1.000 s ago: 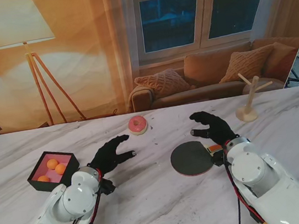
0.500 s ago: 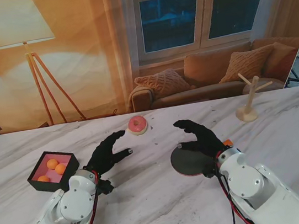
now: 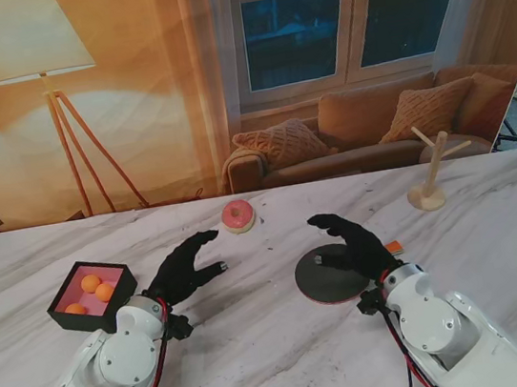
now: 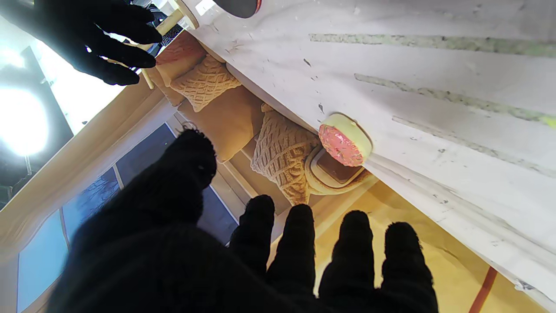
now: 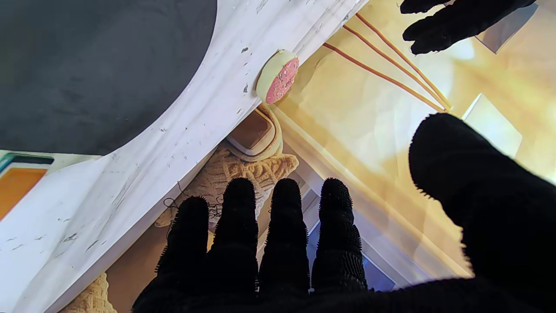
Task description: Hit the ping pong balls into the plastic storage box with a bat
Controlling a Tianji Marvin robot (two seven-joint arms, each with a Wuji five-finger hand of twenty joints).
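Your right hand (image 3: 350,241) hovers open over the round black bat (image 3: 328,278); left hand (image 3: 184,266) open too (only wrist views show the doughnut's (image 4: 344,140) sprinkles).

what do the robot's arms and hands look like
Both arms are glossy white rounded shells with grey joint caps. Red and black cables run along the left arm and right arm. The left hand and right hand wear fuzzy black five-finger gloves.
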